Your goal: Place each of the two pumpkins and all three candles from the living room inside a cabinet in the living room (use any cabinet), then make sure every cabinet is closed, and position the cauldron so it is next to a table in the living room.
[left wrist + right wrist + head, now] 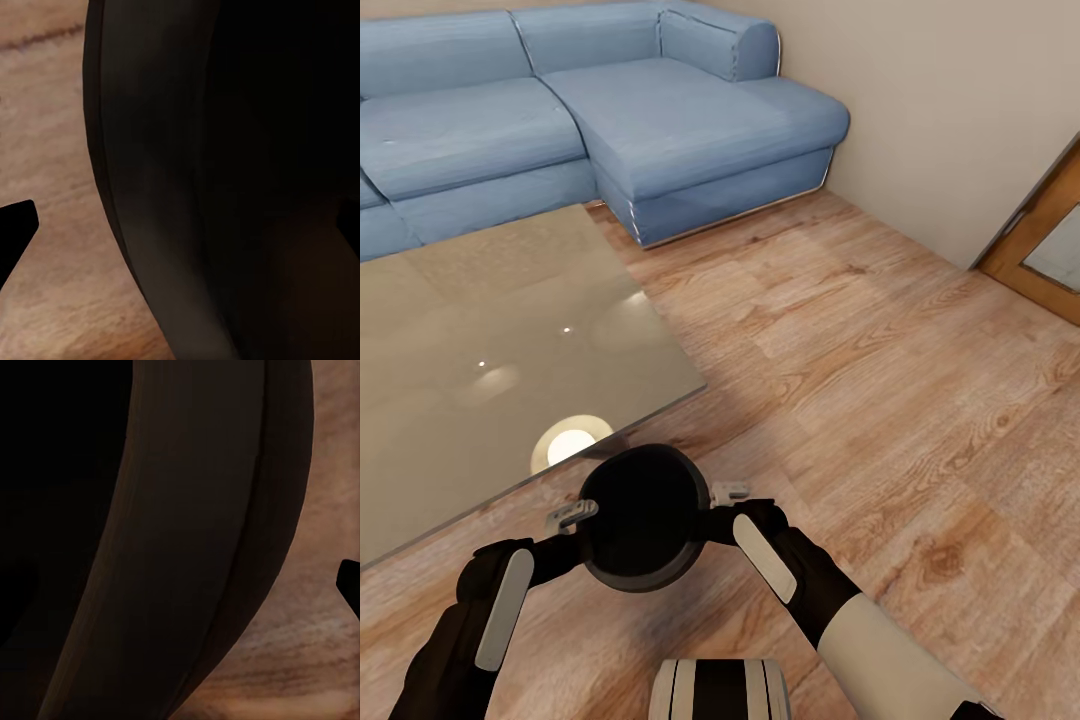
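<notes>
There are no words, numbers, labels or signs to read in any of these pictures.

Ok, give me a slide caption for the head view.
Both hands, left hand and right hand, hold the black cauldron beside the glass table.
</notes>
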Tool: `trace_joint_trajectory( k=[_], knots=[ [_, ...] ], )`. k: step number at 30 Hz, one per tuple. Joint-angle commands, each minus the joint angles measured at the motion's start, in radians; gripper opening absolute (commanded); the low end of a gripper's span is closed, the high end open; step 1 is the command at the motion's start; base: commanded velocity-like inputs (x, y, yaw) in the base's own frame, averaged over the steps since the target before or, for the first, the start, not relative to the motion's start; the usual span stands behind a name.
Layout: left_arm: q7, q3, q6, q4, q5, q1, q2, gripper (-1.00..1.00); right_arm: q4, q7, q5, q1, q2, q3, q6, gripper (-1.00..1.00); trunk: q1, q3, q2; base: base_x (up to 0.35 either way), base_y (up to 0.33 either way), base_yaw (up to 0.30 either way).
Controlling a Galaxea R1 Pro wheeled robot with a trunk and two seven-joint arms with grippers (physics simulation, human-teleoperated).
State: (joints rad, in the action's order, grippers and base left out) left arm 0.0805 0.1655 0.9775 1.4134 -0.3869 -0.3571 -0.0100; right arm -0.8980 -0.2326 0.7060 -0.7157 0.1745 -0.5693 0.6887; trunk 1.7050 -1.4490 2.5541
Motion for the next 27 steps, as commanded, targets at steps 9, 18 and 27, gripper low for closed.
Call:
trace_joint_trajectory(
  k=[9, 18, 27],
  knots=[
    [0.008, 0.000, 0.004, 0.001, -0.011, 0.000, 0.001, 1.00, -0.001, -0.010, 0.010, -0.001, 0.000, -0.002, 0.002, 1.00, 0.000, -0.001, 0.000, 0.000, 0.000, 0.000],
    [0.008, -0.001, 0.005, 0.001, -0.030, 0.000, 0.000, 1.00, -0.001, -0.010, 0.010, -0.001, 0.000, -0.001, 0.002, 1.00, -0.001, 0.007, 0.000, 0.000, 0.000, 0.000],
    [0.009, -0.001, 0.005, 0.001, -0.057, 0.000, -0.001, 1.00, -0.001, -0.010, 0.010, -0.001, 0.000, -0.001, 0.002, 1.00, -0.003, 0.023, -0.001, 0.000, 0.000, 0.000]
  ],
)
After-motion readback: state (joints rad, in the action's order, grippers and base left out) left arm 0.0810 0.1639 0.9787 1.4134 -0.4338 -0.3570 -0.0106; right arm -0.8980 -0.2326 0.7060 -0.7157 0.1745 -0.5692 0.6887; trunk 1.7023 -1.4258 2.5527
